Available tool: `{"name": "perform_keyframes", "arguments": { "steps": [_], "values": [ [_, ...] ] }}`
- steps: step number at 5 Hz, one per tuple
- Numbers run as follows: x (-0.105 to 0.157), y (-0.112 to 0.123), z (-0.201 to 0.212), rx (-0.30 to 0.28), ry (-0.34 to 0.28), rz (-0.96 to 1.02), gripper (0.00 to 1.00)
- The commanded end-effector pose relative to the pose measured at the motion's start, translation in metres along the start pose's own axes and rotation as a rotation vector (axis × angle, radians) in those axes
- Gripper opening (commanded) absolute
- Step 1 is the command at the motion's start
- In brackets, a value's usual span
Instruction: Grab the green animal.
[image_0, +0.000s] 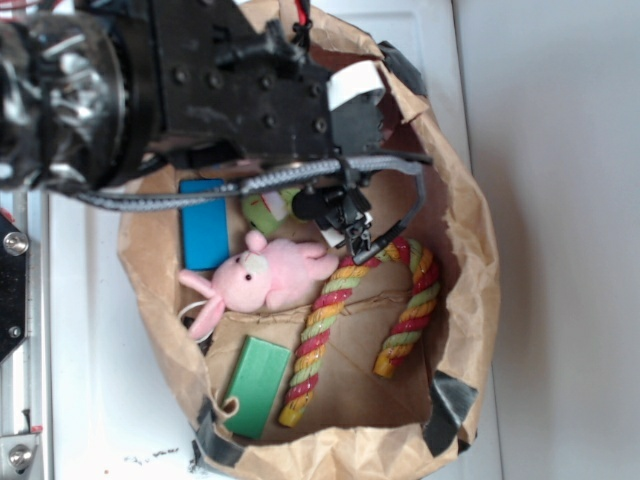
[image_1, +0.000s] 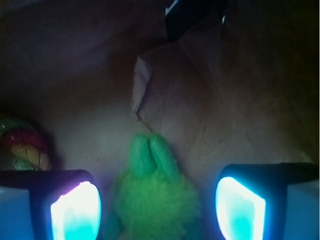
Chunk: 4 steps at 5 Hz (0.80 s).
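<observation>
Glowing fingertip pads fill the lower corners of the wrist view, spread wide, with the green animal lying between them at bottom centre, touching neither. The gripper holds nothing. At the left edge sits a coil of the striped rope toy. In the exterior view the arm covers the upper left of the brown paper bag; the green animal peeks out just below it, above the pink plush bunny. A blue block lies left, a flat green block lower left.
</observation>
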<state>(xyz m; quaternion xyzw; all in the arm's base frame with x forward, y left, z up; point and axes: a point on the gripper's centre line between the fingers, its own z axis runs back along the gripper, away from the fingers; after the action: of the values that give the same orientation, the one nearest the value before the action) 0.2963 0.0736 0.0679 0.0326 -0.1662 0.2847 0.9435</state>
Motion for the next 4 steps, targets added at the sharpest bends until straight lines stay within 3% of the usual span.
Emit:
{"name": "perform_keyframes", "arguments": {
  "steps": [1, 4],
  "values": [
    [0.000, 0.000, 0.010, 0.005, -0.061, 0.003, 1.00],
    [-0.024, 0.000, 0.005, 0.025, -0.079, -0.018, 1.00]
  ]
}}
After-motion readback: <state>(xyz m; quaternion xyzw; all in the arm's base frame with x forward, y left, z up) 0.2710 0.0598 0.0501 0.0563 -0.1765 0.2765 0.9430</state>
